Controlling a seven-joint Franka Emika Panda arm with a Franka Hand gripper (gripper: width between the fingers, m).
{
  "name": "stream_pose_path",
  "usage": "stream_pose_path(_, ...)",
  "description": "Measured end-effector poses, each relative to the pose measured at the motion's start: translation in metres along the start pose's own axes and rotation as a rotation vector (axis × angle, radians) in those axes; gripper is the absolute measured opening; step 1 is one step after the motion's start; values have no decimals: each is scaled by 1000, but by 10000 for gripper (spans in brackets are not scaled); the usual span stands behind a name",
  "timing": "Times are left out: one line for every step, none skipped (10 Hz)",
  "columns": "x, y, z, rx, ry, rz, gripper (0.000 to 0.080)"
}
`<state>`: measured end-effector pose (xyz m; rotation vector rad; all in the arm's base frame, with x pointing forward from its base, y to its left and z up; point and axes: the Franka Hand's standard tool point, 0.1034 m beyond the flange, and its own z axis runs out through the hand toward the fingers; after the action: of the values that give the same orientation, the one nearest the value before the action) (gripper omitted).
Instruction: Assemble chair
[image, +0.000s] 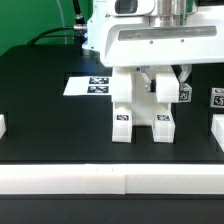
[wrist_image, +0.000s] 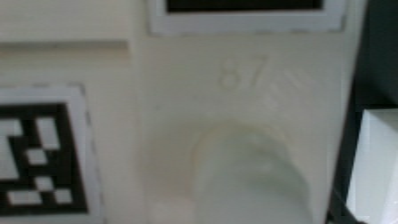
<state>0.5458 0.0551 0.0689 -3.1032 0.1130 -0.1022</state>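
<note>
The gripper (image: 166, 84) hangs straight down from the arm, its two grey fingers standing either side of the upper part of the chair (image: 135, 108). From where I stand I cannot tell whether they are pinching that part or only bracketing it. The wrist view is no help: it is filled with blurred white plastic (wrist_image: 231, 90) and the corner of a tag sticker (wrist_image: 32, 150), so the camera is very close to the piece.

My guess is that the arm is seating or steadying a part on the structure. To do that well, it should keep the fingers square to the piece and press straight down, not sideways. The chair stands on narrow legs and a slanted push could tip or slide it.

The chair itself is chunky and white, a blocky body on two front legs, each with a small black-and-white tag. It stands upright near the middle of the black table (image: 50, 135).

Just behind it, toward the exterior view's left, lies the marker board (image: 90, 86). A tagged white block (image: 217, 97) sits well apart at the right edge, and a long white rail (image: 110, 180) runs along the front.
</note>
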Motion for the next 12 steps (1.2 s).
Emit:
stream_pose_path(0, 0, 0, 0, 0, 0, 289)
stream_pose_path(0, 0, 0, 0, 1, 0, 289)
stream_pose_path(1, 0, 0, 0, 4, 0, 289)
stream_pose_path(1, 0, 0, 0, 5, 0, 289)
stream_pose_path(1, 0, 0, 0, 4, 0, 390)
stream_pose_path(1, 0, 0, -1, 4, 0, 390)
stream_pose_path(1, 0, 0, -1, 4, 0, 550)
stream_pose_path(1, 0, 0, -1, 4, 0, 619)
stream_pose_path(1, 0, 0, -1, 4, 0, 641)
stream_pose_path(1, 0, 0, -1, 4, 0, 641)
stream_pose_path(1, 0, 0, -1, 4, 0, 648)
stream_pose_path(1, 0, 0, -1, 4, 0, 648)
